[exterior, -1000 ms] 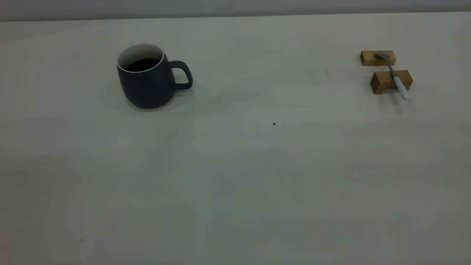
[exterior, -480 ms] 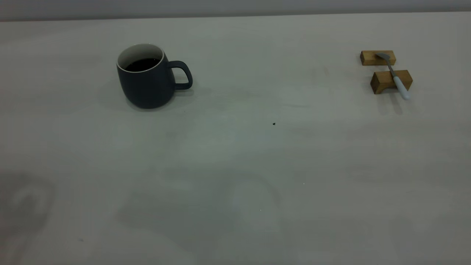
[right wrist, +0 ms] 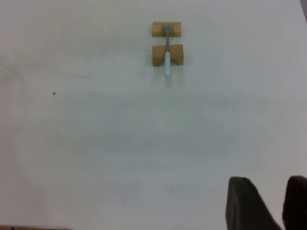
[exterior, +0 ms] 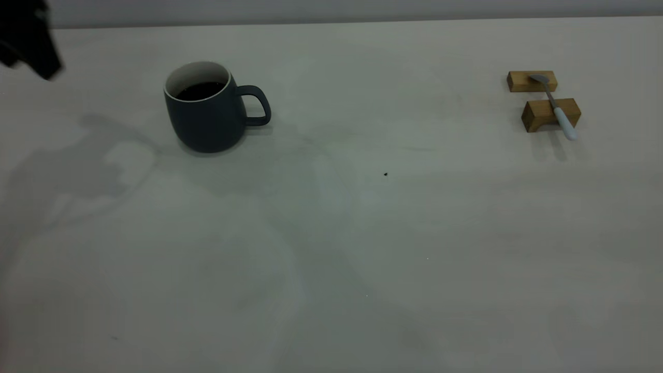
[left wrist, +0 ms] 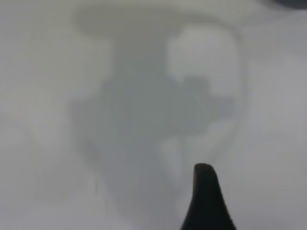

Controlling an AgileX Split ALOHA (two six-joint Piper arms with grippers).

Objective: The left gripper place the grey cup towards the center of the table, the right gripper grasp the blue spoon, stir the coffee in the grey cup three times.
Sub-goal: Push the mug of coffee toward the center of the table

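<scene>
The grey cup point(exterior: 207, 111) stands upright at the table's point(exterior: 331, 259) back left, handle pointing right, with dark coffee point(exterior: 201, 91) inside. Far to its left, above the table at the back-left corner, hovers my left gripper point(exterior: 31, 44), open and empty. The left wrist view shows one finger point(left wrist: 206, 201) over its own shadow and a sliver of the cup point(left wrist: 288, 2). The blue spoon point(exterior: 558, 110) lies across two wooden blocks at the back right. My right gripper point(right wrist: 272, 201) is parked well short of the spoon point(right wrist: 167, 60), a narrow gap between its tips, holding nothing.
The spoon's bowl rests on the far wooden block point(exterior: 532, 81) and its handle on the near arched block point(exterior: 549, 114). A tiny dark speck point(exterior: 385, 174) marks the table's middle. The left arm's shadow point(exterior: 88, 166) falls left of the cup.
My left gripper has come into the exterior view at the back-left corner, and its shadow has swept up the table to beside the cup. Cup and spoon have not moved.
</scene>
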